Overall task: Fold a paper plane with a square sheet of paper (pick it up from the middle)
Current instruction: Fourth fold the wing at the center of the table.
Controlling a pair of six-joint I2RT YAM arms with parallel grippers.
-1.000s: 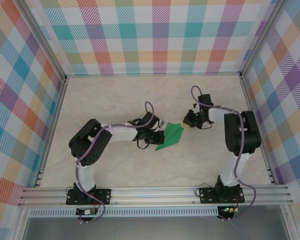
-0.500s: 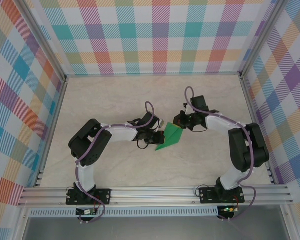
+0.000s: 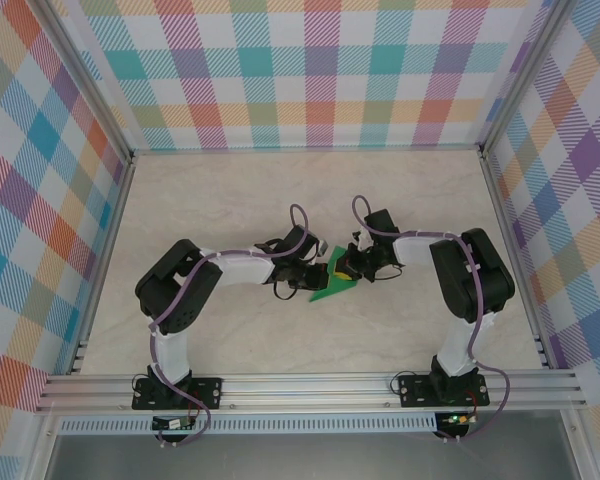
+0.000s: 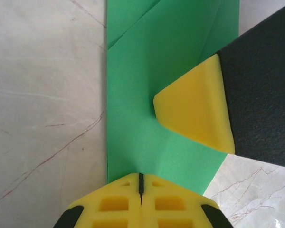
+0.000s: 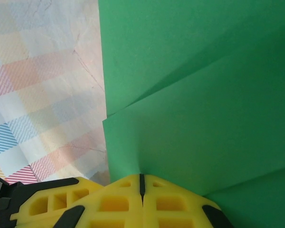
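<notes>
At the bottom of the top view a metal rail (image 3: 310,385) crosses the frame, with both arm bases bolted to it. Above it the two arms bend inward over the table (image 3: 230,190) and meet just right of the centre. There the left gripper (image 3: 317,277) comes in from the left and the right gripper (image 3: 340,268) from the right, both low on the plane (image 3: 332,291). The plane is a green folded sheet that lies flat and slants from lower left to upper right.

In the left wrist view, that gripper's yellow fingers (image 4: 118,206) are pressed together at the bottom centre, their tips at the plane's near edge. I cannot tell whether any paper is pinched between them. From the right, a yellow pad (image 4: 192,114) of the right gripper rests on the green surface.

In the right wrist view, its fingers (image 5: 118,204) are likewise together at the bottom centre, with a crease running up from the tips. Plaid walls (image 3: 310,70) stand at the top.
</notes>
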